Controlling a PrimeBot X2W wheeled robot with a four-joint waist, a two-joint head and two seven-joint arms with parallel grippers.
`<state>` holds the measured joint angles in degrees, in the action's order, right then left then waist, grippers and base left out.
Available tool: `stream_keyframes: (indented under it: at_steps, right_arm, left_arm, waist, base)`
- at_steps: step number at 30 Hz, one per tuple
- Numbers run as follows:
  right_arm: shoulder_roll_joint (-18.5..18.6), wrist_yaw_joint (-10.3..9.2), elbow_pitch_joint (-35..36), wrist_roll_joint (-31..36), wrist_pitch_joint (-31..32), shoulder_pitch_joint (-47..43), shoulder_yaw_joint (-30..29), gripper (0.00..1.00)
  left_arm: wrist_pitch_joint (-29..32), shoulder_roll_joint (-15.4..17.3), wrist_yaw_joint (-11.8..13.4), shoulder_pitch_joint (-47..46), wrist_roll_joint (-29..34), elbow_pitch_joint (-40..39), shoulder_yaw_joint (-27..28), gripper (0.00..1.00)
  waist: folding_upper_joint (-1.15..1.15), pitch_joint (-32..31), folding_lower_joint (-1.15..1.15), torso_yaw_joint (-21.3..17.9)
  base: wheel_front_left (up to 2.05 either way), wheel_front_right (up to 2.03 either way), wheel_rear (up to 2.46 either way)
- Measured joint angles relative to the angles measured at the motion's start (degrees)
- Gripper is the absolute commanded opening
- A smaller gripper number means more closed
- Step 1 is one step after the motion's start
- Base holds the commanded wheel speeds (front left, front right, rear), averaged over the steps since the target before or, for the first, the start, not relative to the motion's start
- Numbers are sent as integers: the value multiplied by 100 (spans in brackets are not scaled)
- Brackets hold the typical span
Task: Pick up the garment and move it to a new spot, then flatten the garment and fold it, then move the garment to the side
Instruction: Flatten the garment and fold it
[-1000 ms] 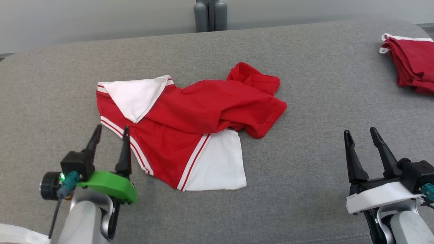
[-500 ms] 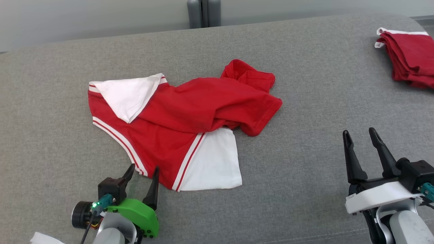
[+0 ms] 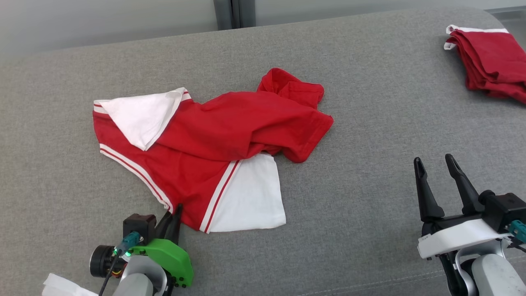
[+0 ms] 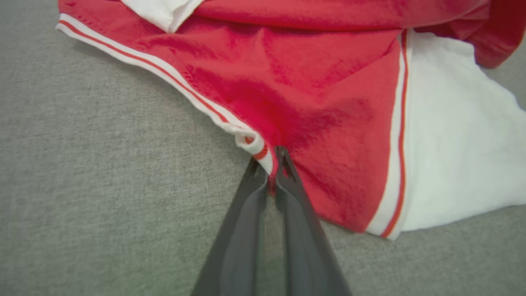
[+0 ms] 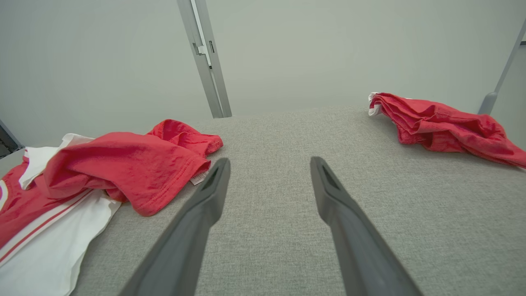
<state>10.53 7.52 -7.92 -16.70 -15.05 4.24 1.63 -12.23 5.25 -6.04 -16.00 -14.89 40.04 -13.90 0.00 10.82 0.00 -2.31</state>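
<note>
Where the crumpled red-and-white jersey garment (image 3: 230, 127) lies spread near the middle of the grey fabric-covered table (image 3: 370, 185), the left gripper (image 4: 271, 164) has its jaws clenched on the white-striped hem corner nearest the robot. The right gripper (image 3: 433, 159) hovers well apart to the right, jaws released and holding nothing. A folded red cloth pile (image 3: 489, 61) sits at the far right edge.

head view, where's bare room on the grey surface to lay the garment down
Widest bare stretch of surface: between the crumpled garment and the folded red pile, ahead of the right gripper. Crowded at the left gripper, pinching the garment's hem.
</note>
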Motion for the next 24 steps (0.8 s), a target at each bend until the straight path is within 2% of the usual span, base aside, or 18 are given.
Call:
stream_keyframes:
  at_steps: [4,14,17,18,19,20,24]
  right_arm:
    - [-3,0,-8,0,0,-1,-47,100]
    - [-37,0,-49,1,0,-43,-98,100]
    - [-37,0,-58,1,0,-46,-100,100]
    - [-38,0,-60,1,0,-46,-100,100]
    - [-40,0,-66,0,0,-47,-102,100]
    - [-43,0,-75,1,0,-48,-111,100]
    - [-46,0,-100,1,0,-67,-171,100]
  left_arm:
    - [-107,81,45,-46,-59,11,127,0]
    - [-142,700,319,74,-327,-613,694,0]
    - [-66,747,357,139,-365,-761,734,0]
    - [-45,744,375,149,-365,-803,726,43]
    - [-51,728,391,160,-366,-872,720,93]
    - [-62,699,411,166,-367,-947,712,100]
    - [-180,589,455,219,-376,-1236,703,100]
  waist:
    - [0,-23,0,20]
    - [0,-136,0,125]
    - [0,-143,0,136]
    - [0,-143,0,138]
    - [0,-145,0,144]
    - [0,-149,0,154]
    - [0,-182,0,232]
  base:
    - [0,0,0]
    - [0,0,0]
    - [0,0,0]
    - [0,0,0]
    - [0,0,0]
    - [0,0,0]
    - [0,0,0]
